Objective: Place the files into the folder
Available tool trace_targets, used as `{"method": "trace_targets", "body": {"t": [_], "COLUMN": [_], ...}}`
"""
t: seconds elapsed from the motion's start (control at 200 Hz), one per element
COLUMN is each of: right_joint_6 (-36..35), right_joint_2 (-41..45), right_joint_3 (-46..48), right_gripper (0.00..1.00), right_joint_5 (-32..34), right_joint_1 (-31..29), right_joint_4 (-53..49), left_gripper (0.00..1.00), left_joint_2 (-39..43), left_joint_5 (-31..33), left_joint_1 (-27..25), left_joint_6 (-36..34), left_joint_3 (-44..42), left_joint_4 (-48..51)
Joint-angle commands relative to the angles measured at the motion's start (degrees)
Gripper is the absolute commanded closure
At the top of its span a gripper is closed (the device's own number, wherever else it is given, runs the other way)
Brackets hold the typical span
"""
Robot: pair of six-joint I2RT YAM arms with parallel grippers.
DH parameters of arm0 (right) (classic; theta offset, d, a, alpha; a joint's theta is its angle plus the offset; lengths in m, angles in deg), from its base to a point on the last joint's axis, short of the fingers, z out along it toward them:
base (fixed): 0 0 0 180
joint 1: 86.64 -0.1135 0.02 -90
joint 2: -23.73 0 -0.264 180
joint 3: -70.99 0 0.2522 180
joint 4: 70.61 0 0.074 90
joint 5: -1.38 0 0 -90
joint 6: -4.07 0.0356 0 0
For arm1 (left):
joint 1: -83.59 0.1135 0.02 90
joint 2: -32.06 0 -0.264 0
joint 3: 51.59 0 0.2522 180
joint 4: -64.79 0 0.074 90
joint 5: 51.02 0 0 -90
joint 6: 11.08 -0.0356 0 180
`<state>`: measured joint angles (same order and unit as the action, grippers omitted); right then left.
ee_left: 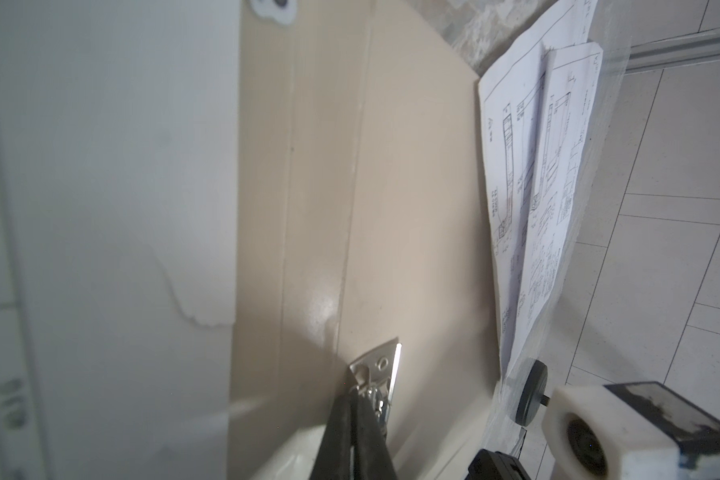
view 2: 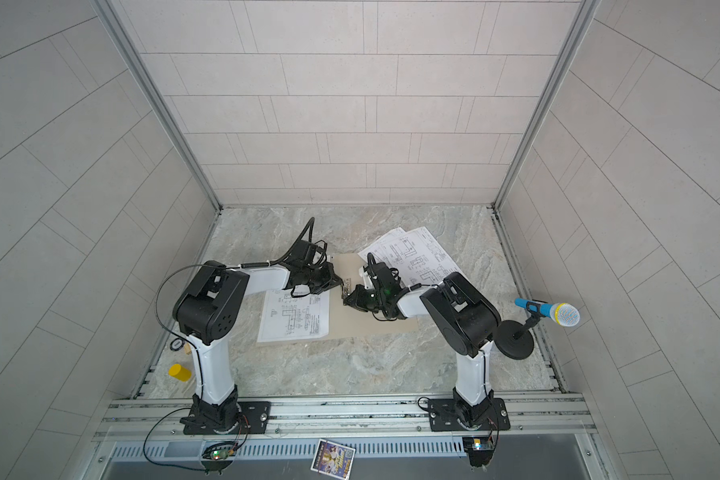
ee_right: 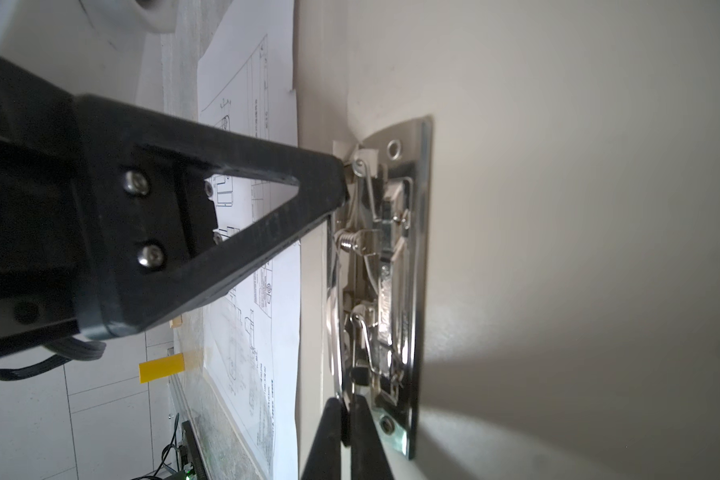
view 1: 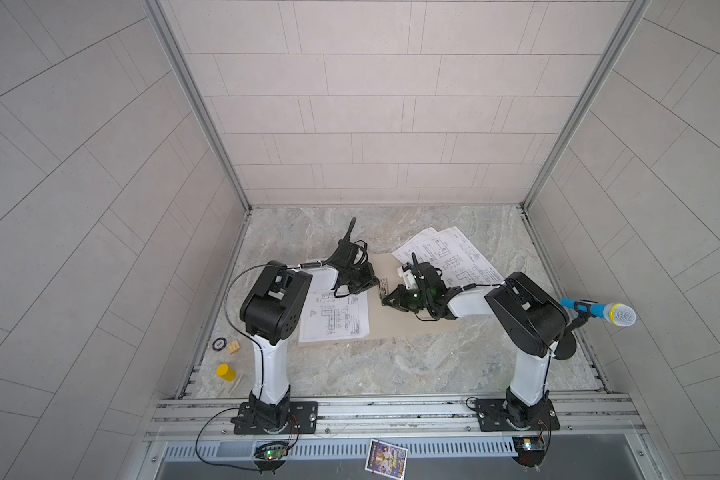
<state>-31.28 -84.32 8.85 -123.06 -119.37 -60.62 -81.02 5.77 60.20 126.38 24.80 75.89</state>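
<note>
The tan folder [view 1: 391, 326] [view 2: 371, 328] lies open on the marble table. One of the files [view 1: 333, 320] [view 2: 296, 320], a white sheet with line drawings, rests on its left half. Several more files [view 1: 445, 249] [view 2: 408, 249] fan out at the back right, overlapping the folder's right half. A metal clip [view 1: 382, 286] [ee_right: 395, 270] sits on the spine. My left gripper [view 1: 377, 284] [ee_left: 360, 392] is shut, its tips against the clip's far end. My right gripper [view 1: 385, 300] [ee_right: 348, 401] is shut on the thin raised metal edge at the clip's near end.
A blue microphone [view 1: 599, 309] on a black stand is at the right wall. A yellow cylinder [view 1: 225, 372], a wooden block [view 1: 233, 346] and a round token [view 1: 219, 344] lie by the left wall. A colourful card [view 1: 385, 455] sits on the front rail.
</note>
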Motion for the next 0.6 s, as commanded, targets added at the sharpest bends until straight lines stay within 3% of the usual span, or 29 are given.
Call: {"method": "trace_targets", "body": {"t": [0.0,0.395,0.595], "right_joint_6": [0.15,-1.4,-5.06], "right_joint_2": [-0.85,-2.76,-3.92], "right_joint_3": [-1.1,-1.05,-0.89], "right_gripper": [0.97,1.0,1.0], "right_joint_5": [0.29,0.25,4.66], "right_joint_1": [-0.34,-0.34,-0.28], "right_joint_4": [-0.76,-2.3,-8.24], "left_gripper": [0.97,0.97,0.97], "left_joint_2": [-1.27,-1.44,-1.66], "left_joint_5": [0.26,0.34,0.78], "left_joint_1": [-0.42,-0.42,-0.42], "left_joint_6": [-1.67,-1.67,-2.65], "left_joint_3": [0.51,0.64,0.93], "left_joint_4": [2.19,2.3,3.84]}}
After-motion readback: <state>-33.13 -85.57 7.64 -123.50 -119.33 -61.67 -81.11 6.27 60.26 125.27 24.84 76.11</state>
